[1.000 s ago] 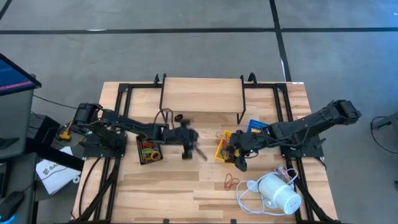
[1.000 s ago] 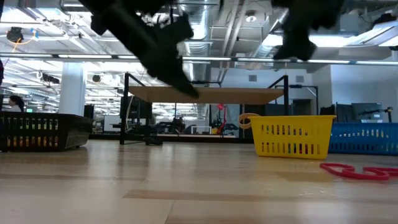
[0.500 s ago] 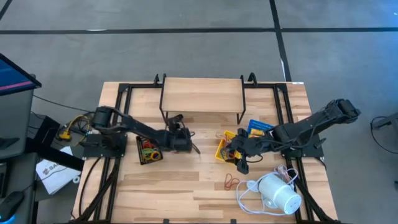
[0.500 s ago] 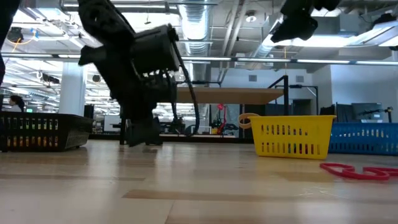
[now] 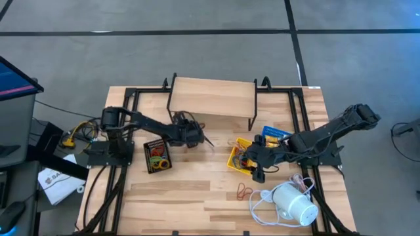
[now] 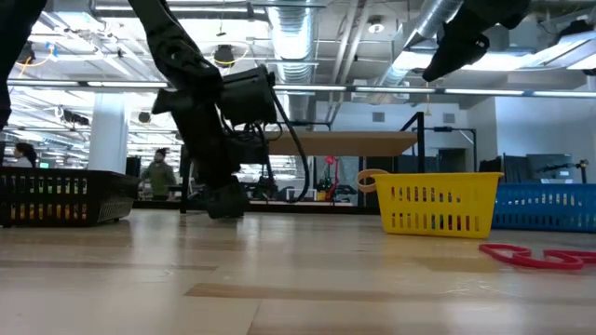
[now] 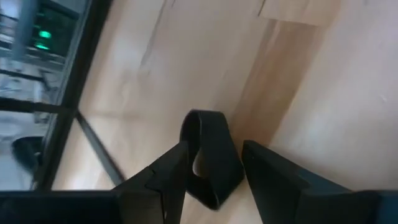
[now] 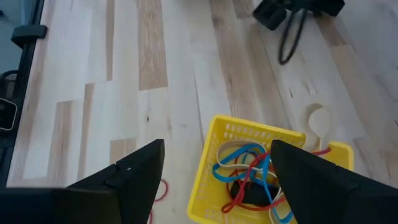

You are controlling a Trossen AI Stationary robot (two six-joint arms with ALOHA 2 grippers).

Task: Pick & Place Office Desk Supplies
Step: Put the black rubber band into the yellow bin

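My left gripper (image 7: 211, 168) is low over the desk (image 5: 190, 190), just in front of the raised wooden shelf (image 5: 213, 98), at about 11 o'clock from the desk's middle. Its fingers (image 7: 171, 177) stand partly apart with a black clip (image 7: 208, 155) between them. Whether they press on it or only flank it I cannot tell, and the clip's lower end shows between the fingers.

My right gripper (image 8: 214, 180) hangs above the yellow tray (image 8: 261, 168), at about 3 o'clock from the middle, partly open and holding nothing. The tray holds blue, red and pale rubber bands (image 8: 249, 165), tangled so I cannot count them, and its near edge is cut off. A pale loop (image 8: 317, 118) lies just beside the tray on the desk.

The black mesh tray (image 5: 156, 156) at 9 o'clock holds coloured bands, too small to sort out. The blue tray (image 5: 272, 133) is partly covered by my right arm. Red bands (image 5: 244, 192) lie loose at 5 o'clock, near the white cylinder (image 5: 294, 204) with its cord.
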